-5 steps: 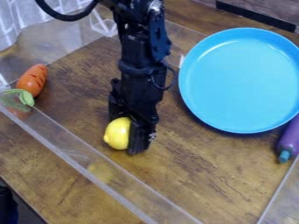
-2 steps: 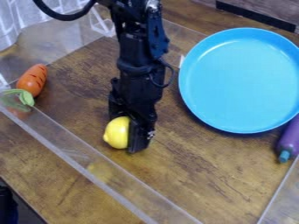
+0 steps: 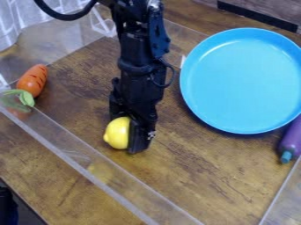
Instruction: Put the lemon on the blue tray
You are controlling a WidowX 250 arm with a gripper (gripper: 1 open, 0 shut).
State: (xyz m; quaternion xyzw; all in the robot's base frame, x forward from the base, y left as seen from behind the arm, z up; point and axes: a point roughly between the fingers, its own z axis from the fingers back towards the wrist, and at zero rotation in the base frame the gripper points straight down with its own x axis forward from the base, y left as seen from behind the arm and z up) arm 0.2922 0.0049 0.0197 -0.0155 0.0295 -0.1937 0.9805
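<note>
Underneath, a worn wooden table (image 3: 223,167) spreads brown.

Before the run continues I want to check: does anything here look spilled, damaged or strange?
Nothing stands out. The gripper is shut on the lemon, the blue tray lies empty and flat, nothing is spilled.

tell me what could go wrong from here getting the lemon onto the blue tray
The fingers are shut on the lemon, which bulges out to one side of them. The smooth fruit might squirt free on lifting. It could then roll toward the clear wall close by. On the way to the blue tray, a low carry may clip its raised rim.
</note>
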